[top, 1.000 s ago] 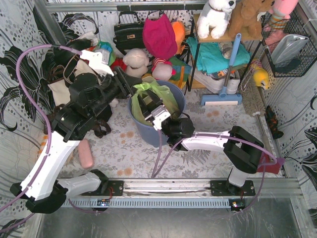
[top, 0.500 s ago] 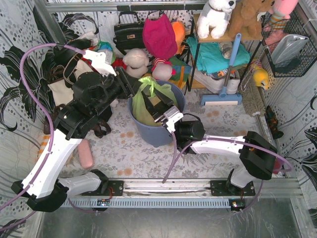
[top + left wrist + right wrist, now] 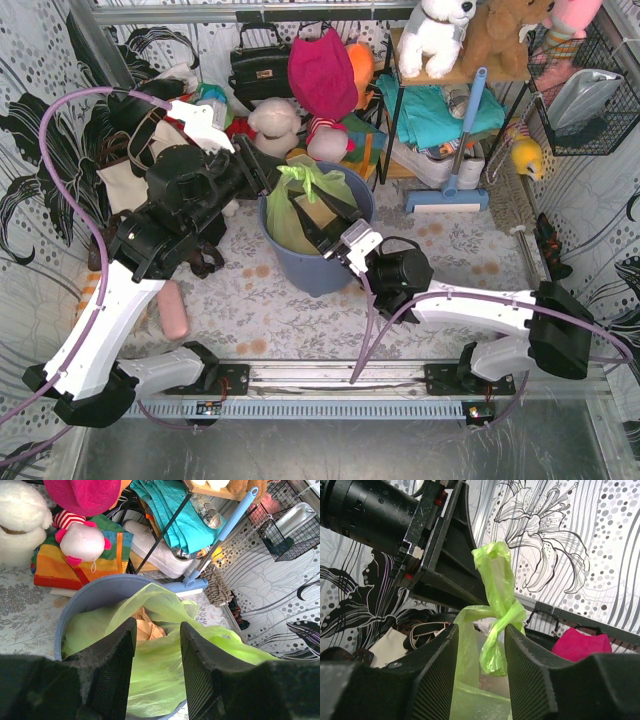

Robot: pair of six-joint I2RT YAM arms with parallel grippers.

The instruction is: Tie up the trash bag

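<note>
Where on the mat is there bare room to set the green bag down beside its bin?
One bare patch lies in front of the bin, between it, the pink block and the rail. Another lies right of the bin, bordered by the mop head and the right arm. Behind the bin it is crowded with stuffed toys and a handbag.

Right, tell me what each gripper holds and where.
The thin lime-green plastic trash bag lies between both jaws: left gripper at its upper wall, right gripper at the twisted tail below the knot. Clamping cannot be told.
</note>
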